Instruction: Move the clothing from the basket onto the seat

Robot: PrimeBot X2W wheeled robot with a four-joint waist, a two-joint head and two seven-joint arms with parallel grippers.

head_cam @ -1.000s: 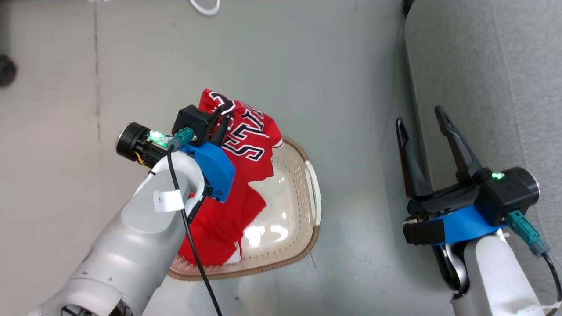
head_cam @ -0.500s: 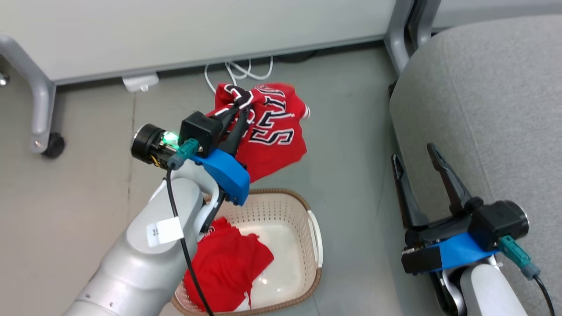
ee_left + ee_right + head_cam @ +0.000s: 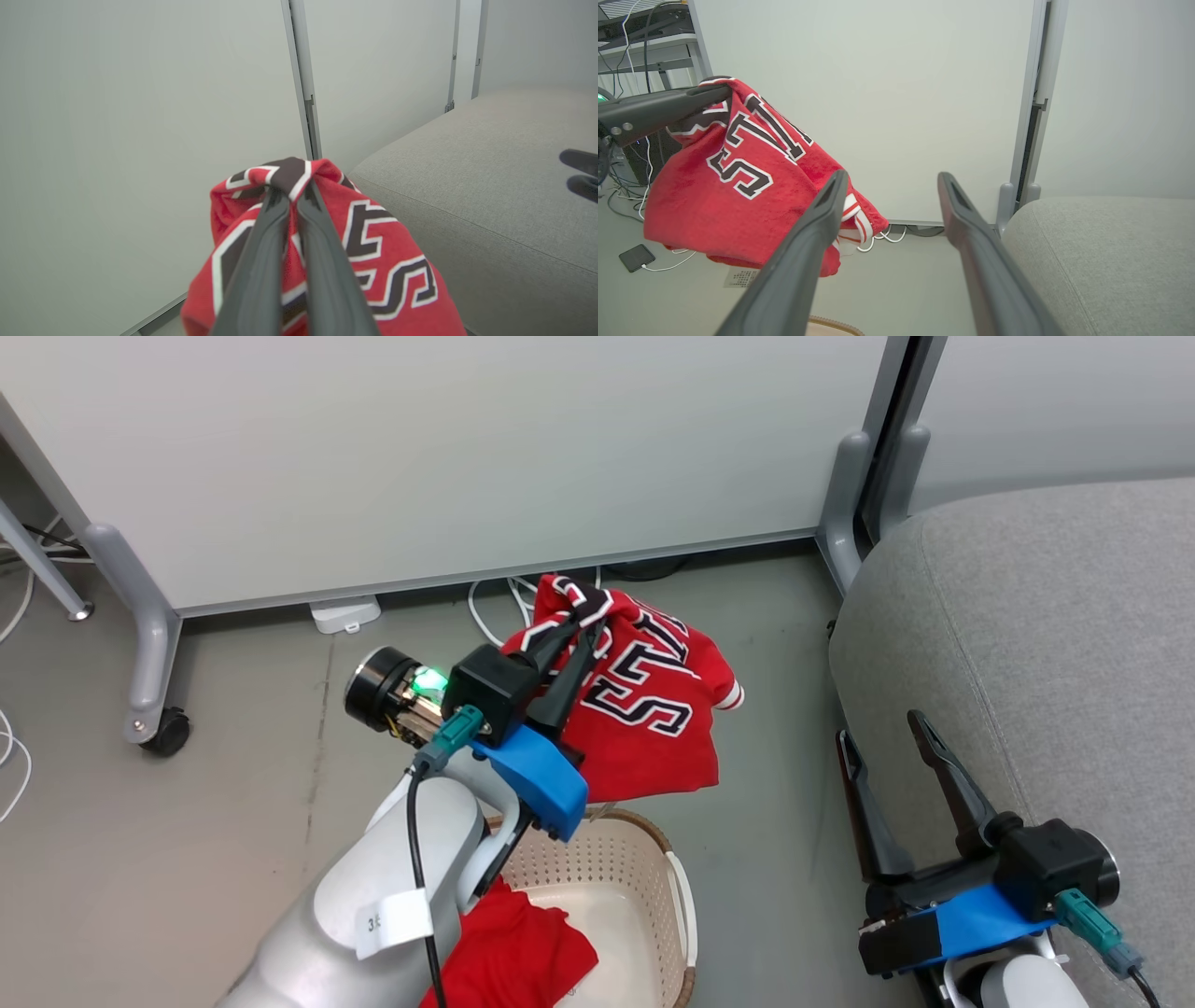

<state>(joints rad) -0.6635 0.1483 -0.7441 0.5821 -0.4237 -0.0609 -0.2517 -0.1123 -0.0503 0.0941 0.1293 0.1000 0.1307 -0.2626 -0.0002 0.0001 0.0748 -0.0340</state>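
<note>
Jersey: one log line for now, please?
left gripper: shut on jersey | jersey: hanging clear of basket | red shirt: in basket | right gripper: open, beside seat

Bare floor (image 3: 784,784) lies between the hanging jersey (image 3: 653,747) and seat (image 3: 1046,616).

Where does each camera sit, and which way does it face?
Head view: on the head, looking down at the floor; shows left gripper shut on the red lettered jersey above the cream perforated plastic basket, right gripper open beside the large grey fabric seat.
Left wrist view: on the left wrist, looking along its shut fingers past the jersey to the white wall panel and seat.
Right wrist view: on the right wrist, looking between its open fingers at the panel.
Shared: jersey and seat appear in all three.
</note>
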